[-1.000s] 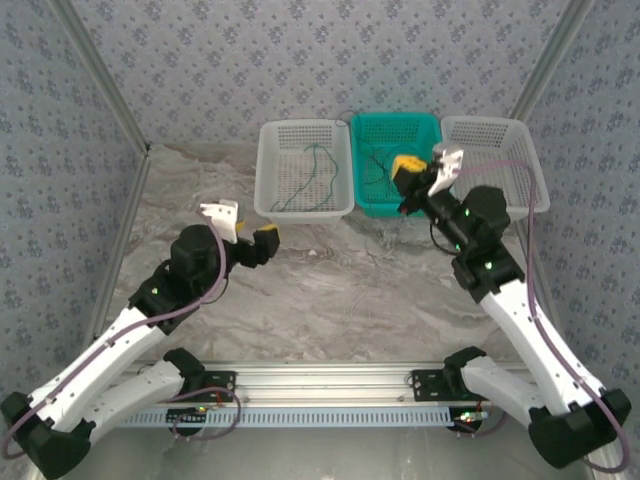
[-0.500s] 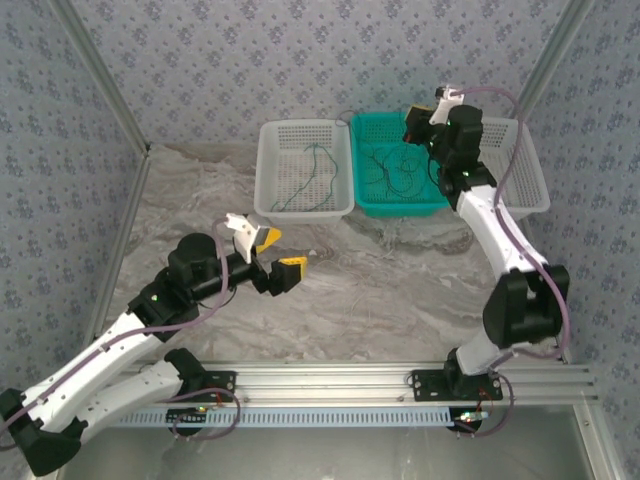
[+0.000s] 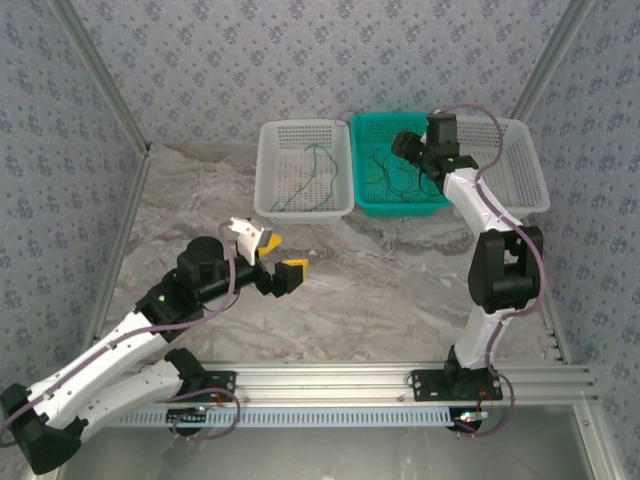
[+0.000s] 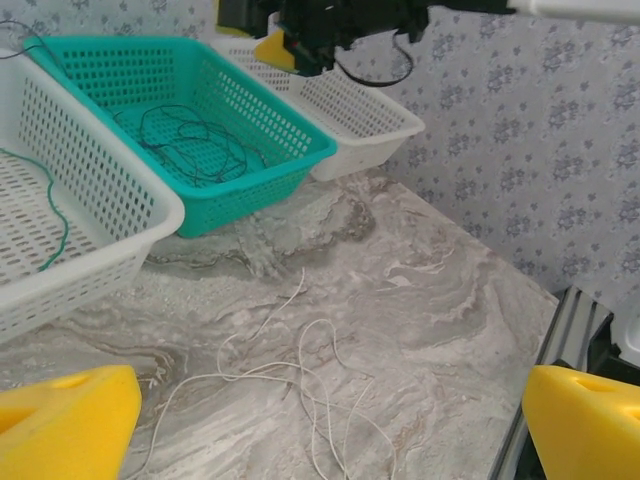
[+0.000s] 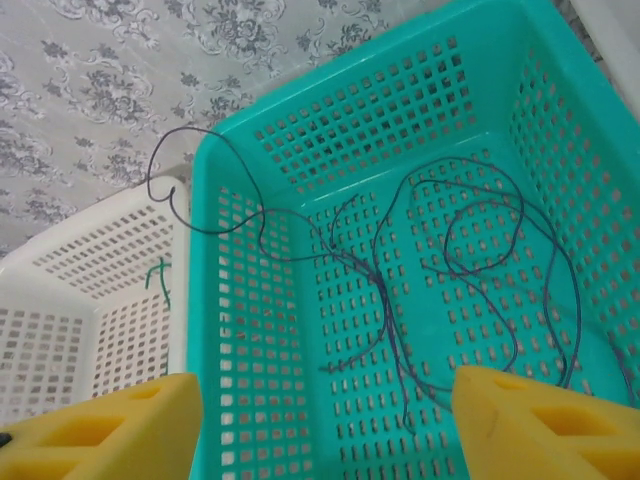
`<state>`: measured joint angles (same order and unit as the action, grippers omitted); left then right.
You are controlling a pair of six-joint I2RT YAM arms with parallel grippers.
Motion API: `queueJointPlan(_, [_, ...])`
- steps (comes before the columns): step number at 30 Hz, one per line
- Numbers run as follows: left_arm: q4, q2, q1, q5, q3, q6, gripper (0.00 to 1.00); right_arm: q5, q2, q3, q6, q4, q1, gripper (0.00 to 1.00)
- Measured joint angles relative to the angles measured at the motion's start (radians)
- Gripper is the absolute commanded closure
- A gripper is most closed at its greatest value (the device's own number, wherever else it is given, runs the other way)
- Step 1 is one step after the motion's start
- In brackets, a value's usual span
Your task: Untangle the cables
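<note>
A loose tangle of whitish cable point(image 4: 300, 370) lies on the marble table, ahead of my open left gripper point(image 4: 320, 430), whose yellow pads point(image 4: 60, 425) hang apart and clear of it. Seen from the top, the left gripper point(image 3: 280, 255) hovers over mid-table. Bluish-purple cables point(image 5: 480, 270) lie looped on the floor of the teal basket point(image 5: 205, 330), one end arching over its back-left corner. My right gripper point(image 5: 320, 420) is open above them, nothing between its pads; from the top it point(image 3: 408, 145) is over the teal basket point(image 3: 402, 210). A dark green cable point(image 3: 315, 175) lies in the left white basket point(image 3: 268, 170).
Three baskets stand side by side at the back: white, teal, and a second white basket point(image 3: 525, 170) on the right. Patterned walls close in the table on three sides. The arm bases and a metal rail point(image 3: 330, 380) line the near edge.
The right arm stretched back over the teal basket and its gripper went from shut to open. The left gripper moved right toward mid-table and spread wider.
</note>
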<state>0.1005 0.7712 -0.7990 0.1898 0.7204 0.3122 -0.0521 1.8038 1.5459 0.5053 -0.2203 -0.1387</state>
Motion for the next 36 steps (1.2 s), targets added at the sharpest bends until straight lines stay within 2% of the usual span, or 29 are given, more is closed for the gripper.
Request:
queueJointPlan(4, [-0.001,0.023,-0.002,-0.039,-0.011,0.016,0.02,-0.031,-0.156,-0.093,0.008,-0.013,-0.027,0.32])
queueJointPlan(12, [-0.040,0.148,-0.010,-0.103,-0.032,0.045,0.03,0.021,-0.678,-0.555,0.039,-0.002,-0.209,0.33])
queueJointPlan(16, [-0.050,0.222,-0.016,-0.101,-0.032,0.043,0.02,0.059,-0.785,-0.736,0.111,-0.054,-0.267,0.33])
queueJointPlan(22, [-0.078,0.317,-0.023,-0.094,-0.024,0.040,0.03,0.085,-0.731,-0.872,0.234,-0.129,-0.269,0.34])
queueJointPlan(30, [-0.078,0.372,-0.080,-0.091,0.070,0.035,0.03,0.027,-0.397,-0.825,0.284,-0.036,-0.254,0.37])
queueJointPlan(36, [-0.063,0.372,-0.127,-0.121,0.077,0.029,0.03,-0.008,-0.262,-0.782,0.281,0.070,-0.235,0.45])
